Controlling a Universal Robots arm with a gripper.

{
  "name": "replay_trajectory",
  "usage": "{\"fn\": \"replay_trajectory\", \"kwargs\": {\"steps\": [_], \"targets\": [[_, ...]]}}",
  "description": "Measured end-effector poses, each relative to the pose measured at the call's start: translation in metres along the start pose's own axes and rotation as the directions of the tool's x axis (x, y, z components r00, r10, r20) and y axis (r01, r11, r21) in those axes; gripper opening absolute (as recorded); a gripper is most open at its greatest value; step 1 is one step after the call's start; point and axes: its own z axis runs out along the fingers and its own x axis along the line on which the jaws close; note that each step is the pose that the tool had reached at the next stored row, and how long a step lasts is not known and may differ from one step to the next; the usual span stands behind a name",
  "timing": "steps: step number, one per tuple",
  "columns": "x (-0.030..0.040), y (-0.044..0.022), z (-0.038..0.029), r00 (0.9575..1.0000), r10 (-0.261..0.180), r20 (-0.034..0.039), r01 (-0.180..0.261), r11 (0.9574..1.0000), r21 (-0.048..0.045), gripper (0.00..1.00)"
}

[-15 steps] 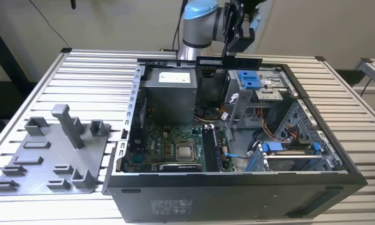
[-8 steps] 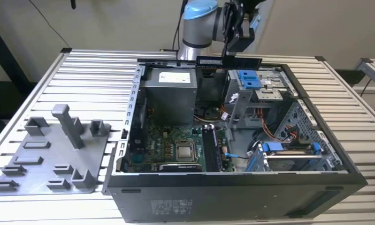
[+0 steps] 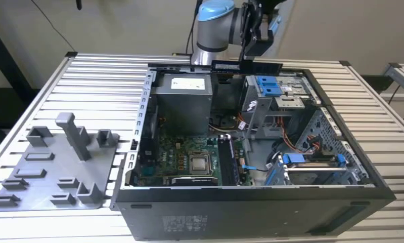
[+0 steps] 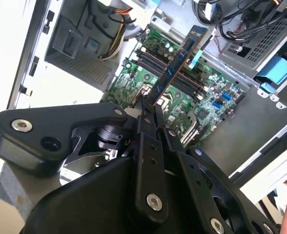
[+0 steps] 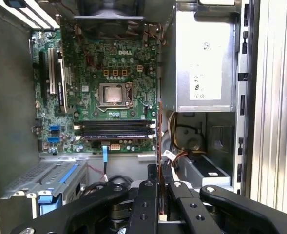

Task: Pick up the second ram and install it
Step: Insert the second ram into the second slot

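The second ram (image 4: 181,61) is a long thin dark board with a row of black chips. My gripper (image 4: 150,106) is shut on the middle of it. In the exterior view the stick (image 3: 248,66) hangs level under the gripper (image 3: 254,56), above the back edge of the open computer case (image 3: 256,195). In the first wrist view the ram (image 5: 159,139) shows edge-on as a thin line rising from the gripper (image 5: 162,171). Below it lies the green motherboard (image 5: 109,63) with its long black memory slots (image 5: 115,130).
A grey power supply box (image 3: 181,101) and blue-tabbed drive bays (image 3: 272,86) fill the case's far side, with loose cables (image 3: 293,139) near the drive cage. A grey holder plate with upright posts (image 3: 53,172) lies on the slatted table at the exterior view's left.
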Motion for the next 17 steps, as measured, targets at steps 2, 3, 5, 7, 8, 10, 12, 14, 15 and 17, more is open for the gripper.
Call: {"fn": "replay_trajectory", "kwargs": {"steps": [2, 3, 5, 7, 8, 10, 12, 14, 15, 17], "targets": [[0.0, 0.0, 0.0, 0.9999, 0.013, 0.0, -0.013, 0.9999, 0.0008, 0.14], [0.0, 0.0, 0.0001, 0.9998, 0.02, 0.0, -0.02, 0.9998, 0.0012, 0.14], [0.0, 0.0, 0.0002, 0.9994, 0.035, 0.0001, -0.035, 0.9994, 0.002, 0.14], [0.0, 0.0, 0.0003, 0.9987, 0.05, 0.0002, -0.05, 0.9987, 0.0029, 0.14], [0.0, 0.0, 0.0004, 0.9983, 0.059, 0.0002, -0.059, 0.9983, 0.0034, 0.14], [0.0, 0.0, 0.0005, 0.9968, 0.08, 0.0004, -0.08, 0.9968, 0.0047, 0.14], [0.0, 0.0, 0.0006, 0.9945, 0.104, 0.0006, -0.104, 0.9945, 0.0061, 0.14], [0.0001, 0.0, 0.0007, 0.992, 0.127, 0.0007, -0.127, 0.9919, 0.0074, 0.14], [0.0001, 0.0, 0.0008, 0.9906, 0.137, 0.0009, -0.137, 0.9905, 0.008, 0.14], [0.0002, 0.0, 0.0009, 0.9873, 0.159, 0.0012, -0.159, 0.9873, 0.0093, 0.14]]}}
